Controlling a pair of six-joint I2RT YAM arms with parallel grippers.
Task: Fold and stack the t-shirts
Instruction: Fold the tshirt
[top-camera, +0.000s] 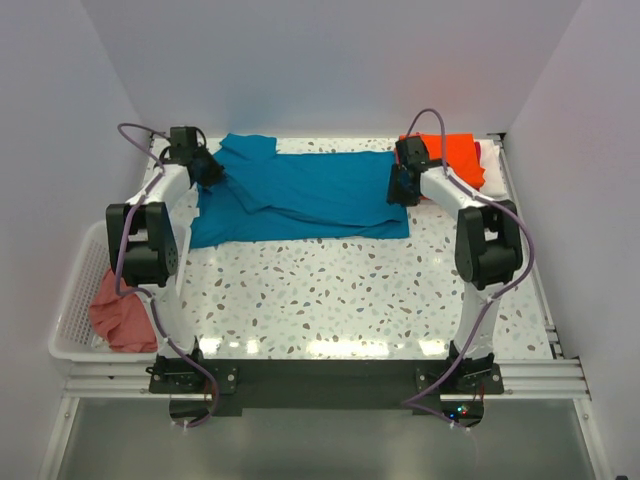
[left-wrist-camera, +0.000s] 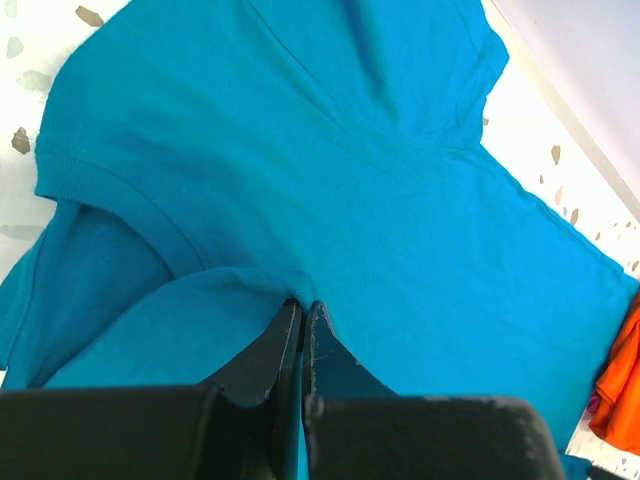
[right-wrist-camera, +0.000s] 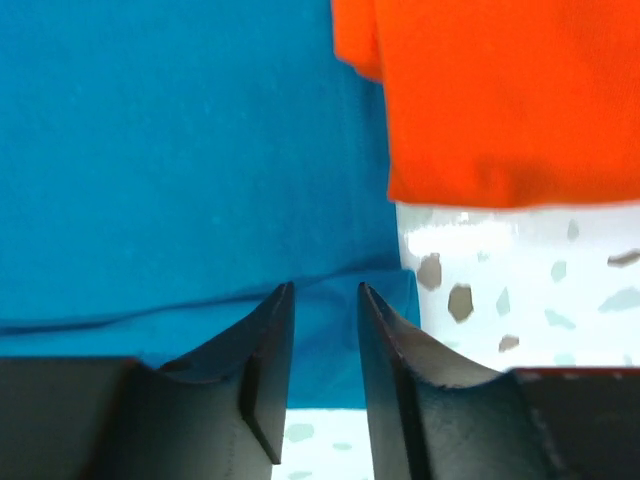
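The teal-blue t-shirt (top-camera: 310, 195) lies spread across the far middle of the table, partly folded over on its left side. My left gripper (top-camera: 207, 168) is shut, pinching a fold of teal cloth near the sleeve (left-wrist-camera: 302, 306). My right gripper (top-camera: 402, 186) is open, its jaws a little apart over the shirt's right hem corner (right-wrist-camera: 322, 292). The bright orange t-shirt (top-camera: 455, 155) lies folded at the back right, just beyond the right gripper; it also shows in the right wrist view (right-wrist-camera: 500, 90). The salmon-pink t-shirt (top-camera: 122, 318) lies crumpled in the basket.
The white lattice basket (top-camera: 70, 310) stands on the table at the front left. A pale pink-white strip of cloth (top-camera: 490, 165) shows beside the orange shirt, against the right wall. The speckled tabletop (top-camera: 350, 290) stretches in front of the teal shirt.
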